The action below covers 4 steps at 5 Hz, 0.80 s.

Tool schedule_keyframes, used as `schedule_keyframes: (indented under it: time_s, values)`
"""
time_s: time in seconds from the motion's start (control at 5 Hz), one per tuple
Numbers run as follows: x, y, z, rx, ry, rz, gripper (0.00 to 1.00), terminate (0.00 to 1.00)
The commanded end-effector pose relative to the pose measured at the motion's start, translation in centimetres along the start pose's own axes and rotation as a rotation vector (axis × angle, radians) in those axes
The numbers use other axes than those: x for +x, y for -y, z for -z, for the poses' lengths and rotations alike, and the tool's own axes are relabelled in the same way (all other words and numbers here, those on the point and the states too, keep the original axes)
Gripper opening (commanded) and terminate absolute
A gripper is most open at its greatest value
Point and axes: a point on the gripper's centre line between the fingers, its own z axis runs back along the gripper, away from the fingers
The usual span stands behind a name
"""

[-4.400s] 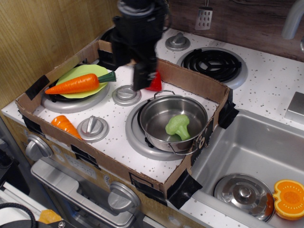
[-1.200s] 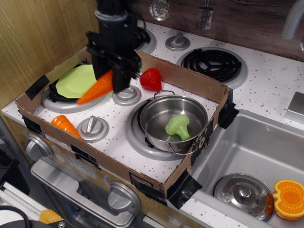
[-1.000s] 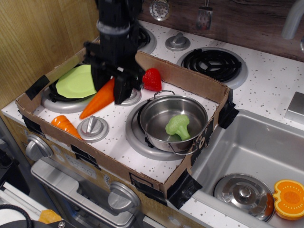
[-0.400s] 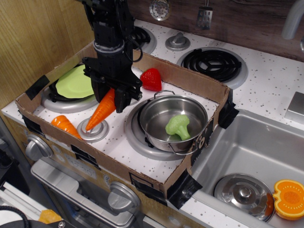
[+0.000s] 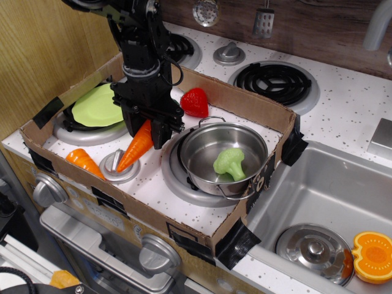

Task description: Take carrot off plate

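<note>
The black arm [image 5: 138, 37] is reaching down near-vertically from 12 o'clock into the cardboard tray [image 5: 245, 110] on the bench [image 5: 352, 104]. Its fingers [image 5: 150, 125] are closing narrowly on the carrot [image 5: 136, 147], gripping the thick stem end. The carrot is hanging tilted, its tip pointing toward 7 o'clock and sitting over the grey knob [image 5: 117, 166], clear of the plate [image 5: 98, 105], which is lying at 10 o'clock from the fingers. At 3 o'clock, the steel pot [image 5: 202, 147] is holding 1 broccoli [image 5: 229, 162]. A strawberry [image 5: 195, 102] is sitting at 1 o'clock, and a stubby carrot piece [image 5: 82, 161] at 8 o'clock.
</note>
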Motion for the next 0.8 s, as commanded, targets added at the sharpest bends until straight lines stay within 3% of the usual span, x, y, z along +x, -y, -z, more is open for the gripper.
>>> schedule_keyframes:
  time_s: [0.0,0.2,0.4,0.6]
  values:
    - [3.8,-0.6,0.6,-0.018,0.065,0.048,0.0,0.0]
    - [4.6,-0.2,1.1,-0.016,0.099,0.063,0.0,0.0]
    - [5.3,-0.5,0.7,-0.019,0.112,0.088,1.0,0.0]
    - [5.3,-0.8,-0.4,0.001,0.107,0.103,1.0,0.0]
